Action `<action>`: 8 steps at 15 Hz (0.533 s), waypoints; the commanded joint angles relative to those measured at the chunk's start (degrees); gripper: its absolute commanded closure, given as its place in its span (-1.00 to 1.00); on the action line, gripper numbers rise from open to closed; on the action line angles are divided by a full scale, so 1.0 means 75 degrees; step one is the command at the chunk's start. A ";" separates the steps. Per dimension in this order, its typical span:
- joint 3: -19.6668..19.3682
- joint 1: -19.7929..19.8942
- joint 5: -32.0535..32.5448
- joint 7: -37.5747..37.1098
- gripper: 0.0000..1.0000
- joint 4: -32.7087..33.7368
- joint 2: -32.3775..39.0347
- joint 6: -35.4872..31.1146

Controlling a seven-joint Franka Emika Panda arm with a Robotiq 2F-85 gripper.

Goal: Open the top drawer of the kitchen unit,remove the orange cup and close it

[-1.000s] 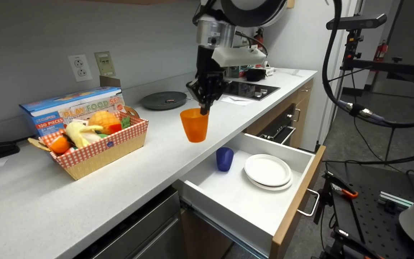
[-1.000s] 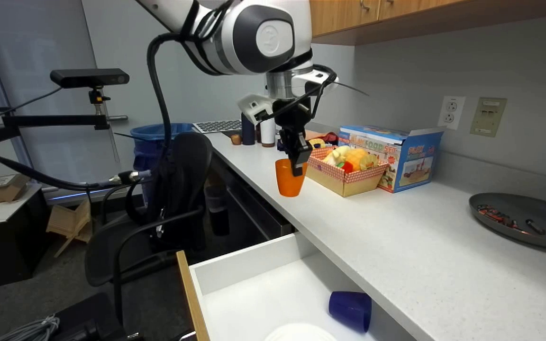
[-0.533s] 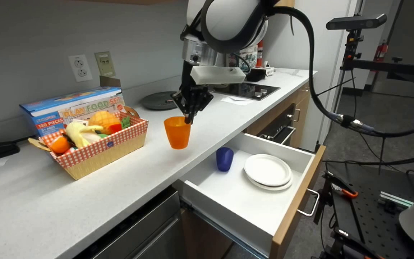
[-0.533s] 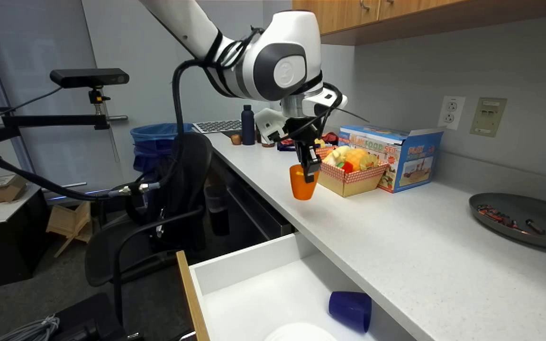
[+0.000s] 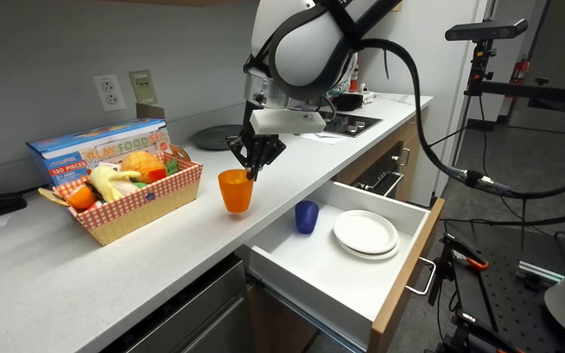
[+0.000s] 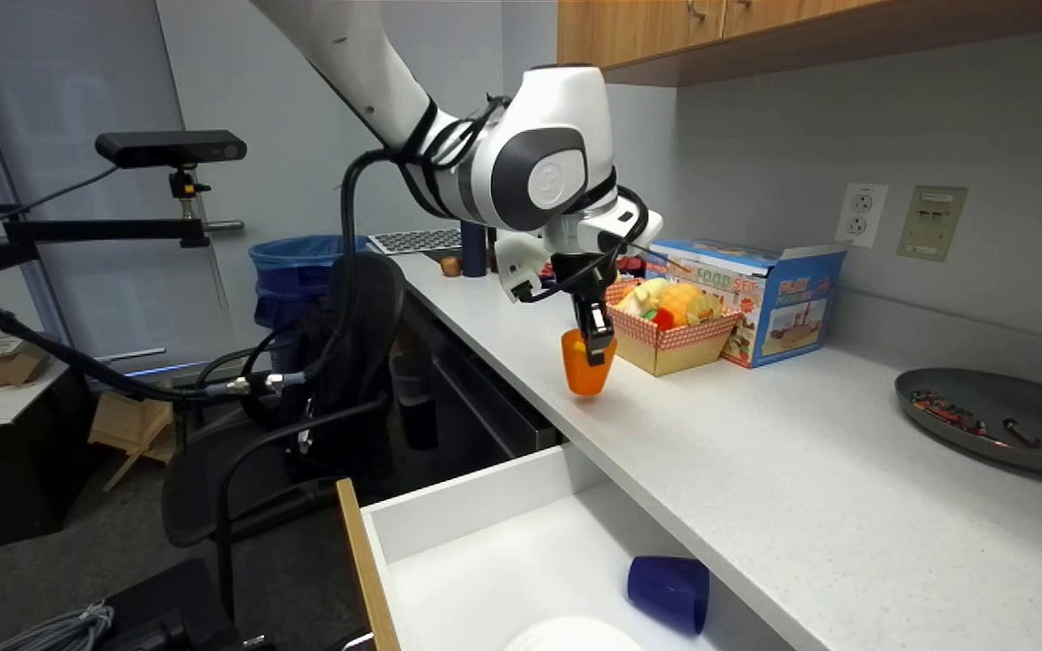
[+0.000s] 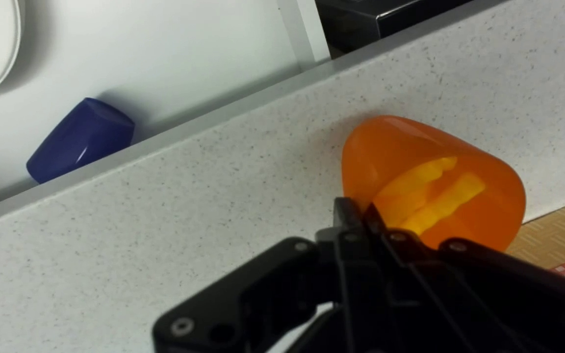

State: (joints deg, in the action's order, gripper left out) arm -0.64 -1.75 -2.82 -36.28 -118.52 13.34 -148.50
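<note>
Smooth, tapered orange tumbler (image 5: 236, 193), wall pinched in tightly closed black jointed gripper (image 7: 359, 214). Beneath, speckled white worktop (image 7: 165, 235). Shallow brown wood-fronted drawer (image 5: 407, 267), extended.

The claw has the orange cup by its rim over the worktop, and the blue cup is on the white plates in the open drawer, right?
Not quite: an exterior view shows the blue cup lying apart from the white plates, on the bottom of the top drawer. The claw does have the orange cup by its rim over the worktop.
</note>
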 commanded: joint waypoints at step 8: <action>-0.0342 -0.0512 0.0517 -0.0701 0.98 0.0193 0.0372 -0.0150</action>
State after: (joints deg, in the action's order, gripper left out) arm -1.54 -3.76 -1.45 -39.20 -118.49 14.99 -148.84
